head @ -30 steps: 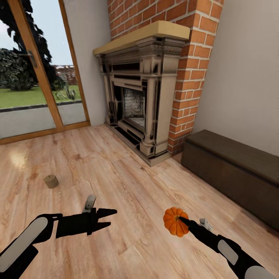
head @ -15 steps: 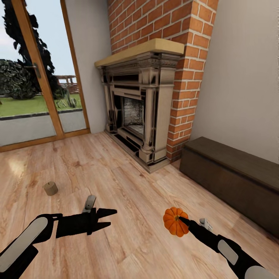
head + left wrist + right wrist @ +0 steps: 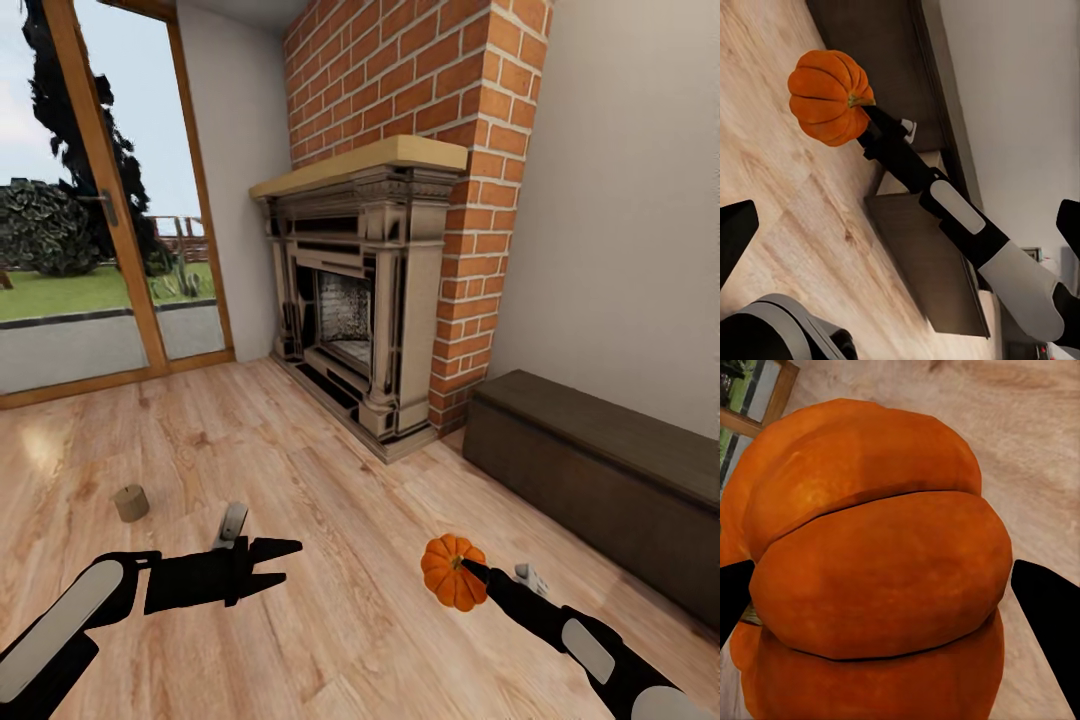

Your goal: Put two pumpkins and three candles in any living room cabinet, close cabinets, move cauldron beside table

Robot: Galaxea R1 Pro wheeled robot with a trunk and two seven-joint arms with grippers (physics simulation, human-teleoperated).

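1. Up front, the right claw (image 3: 462, 570) pinches a small bright-orange ribbed pumpkin (image 3: 452, 571) at about 5 o'clock in the head view, held above the pale wooden plank floor (image 3: 330, 480).
2. From the right wrist, that pumpkin (image 3: 870, 577) sits between the two black fingertips (image 3: 1050, 622).
3. At about 7 o'clock, the left claw (image 3: 285, 560) hangs over the floor with its black fingers spread and nothing between them.
4. One squat cream-beige candle (image 3: 131, 503) stands on the floor at about 8 o'clock, well apart from both claws.
5. At 3 to 4 o'clock, the long low dark-brown wooden cabinet (image 3: 600, 470) runs along the pale wall, its fronts shut.
6. A brick chimney with an ornate fireplace (image 3: 365, 300) stands at 12 o'clock, just beside the cabinet's far end.
7. Wood-framed glass doors (image 3: 110, 220) fill 10 o'clock.
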